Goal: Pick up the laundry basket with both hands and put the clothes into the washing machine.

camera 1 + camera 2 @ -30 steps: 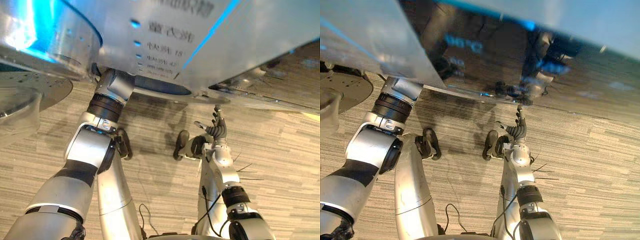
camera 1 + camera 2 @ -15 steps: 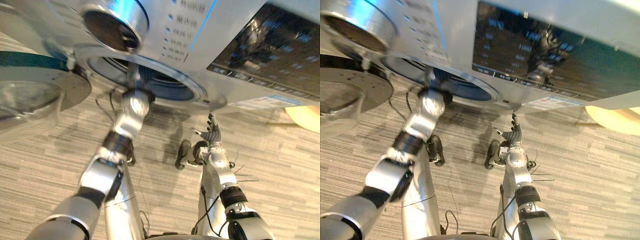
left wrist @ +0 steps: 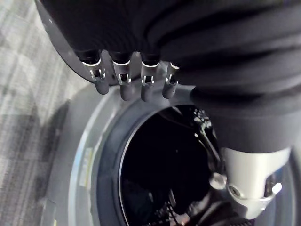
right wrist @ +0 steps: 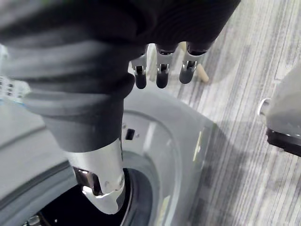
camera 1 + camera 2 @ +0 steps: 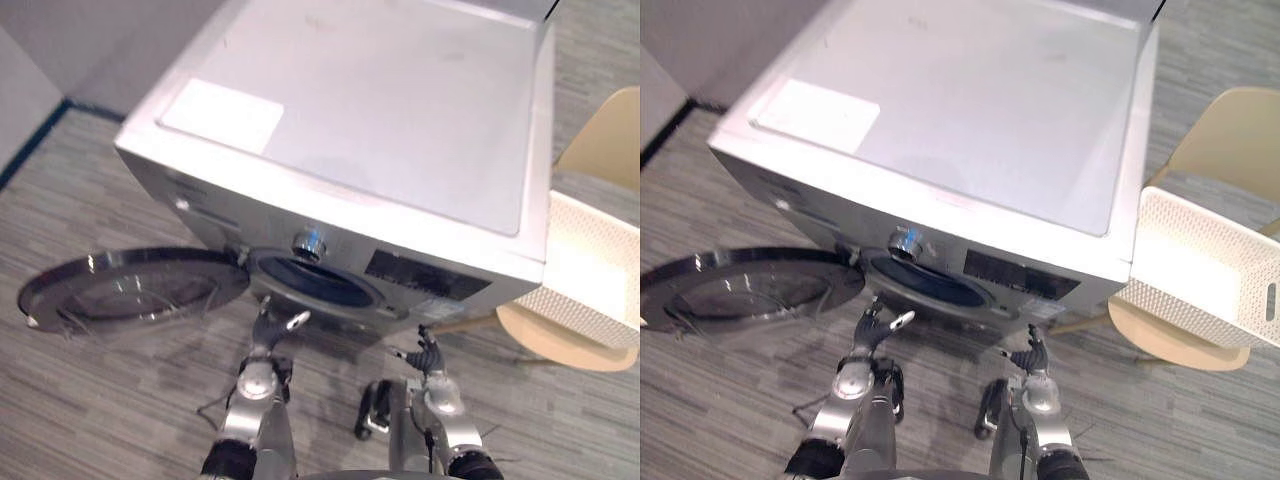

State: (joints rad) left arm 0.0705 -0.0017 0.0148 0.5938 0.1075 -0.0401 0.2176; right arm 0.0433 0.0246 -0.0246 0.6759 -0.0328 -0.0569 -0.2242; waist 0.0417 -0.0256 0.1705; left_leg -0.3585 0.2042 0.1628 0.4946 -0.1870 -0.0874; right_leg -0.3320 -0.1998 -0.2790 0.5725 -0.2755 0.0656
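White laundry basket [image 5: 1205, 265] sits on a tan chair [image 5: 1230, 130] just right of the washing machine [image 5: 380, 110], well apart from both hands, its long axis roughly across the seat. Right hand [image 5: 427, 357] is nearer. Left hand [image 5: 272, 328] hangs before the open drum [image 5: 312, 284]. Fingers [image 3: 123, 89] on both hands are relaxed, near straight, holding nothing. Clothes in basket: cannot tell.
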